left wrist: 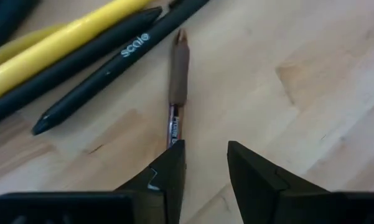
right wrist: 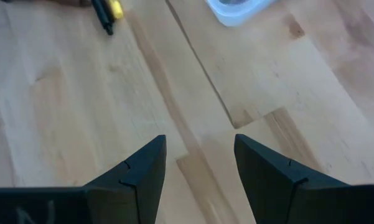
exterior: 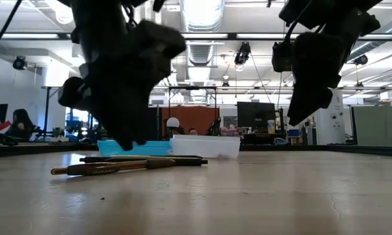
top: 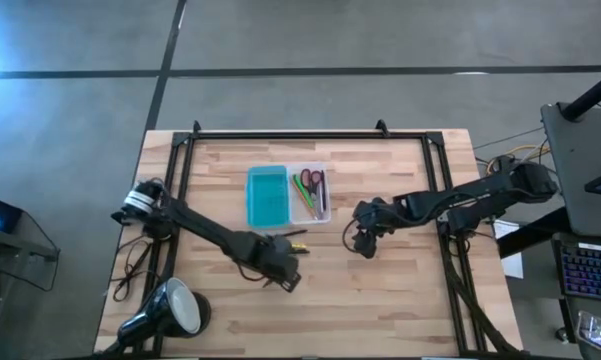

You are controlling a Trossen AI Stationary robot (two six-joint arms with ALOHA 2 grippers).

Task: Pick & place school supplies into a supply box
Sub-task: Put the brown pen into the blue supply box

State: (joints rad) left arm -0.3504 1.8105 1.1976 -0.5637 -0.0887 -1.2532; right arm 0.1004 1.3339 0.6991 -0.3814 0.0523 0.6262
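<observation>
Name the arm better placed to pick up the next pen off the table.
Left. The left gripper hangs open right over the brown pen beside the black pens; the right gripper hovers empty over bare wood, farther off.

Two dark, jointed arms, black-fingered claws

Left arm extended diagonally across table from left rear mount, elbow low. Left gripper (top: 283, 272) close above surface, front of centre, fingers (left wrist: 168, 171) apart with a narrow gap. Right arm reaching in from right edge, wrist bent down. Right gripper (top: 364, 243) raised clear of surface, fingers (right wrist: 137, 171) parted, nothing between.
</observation>
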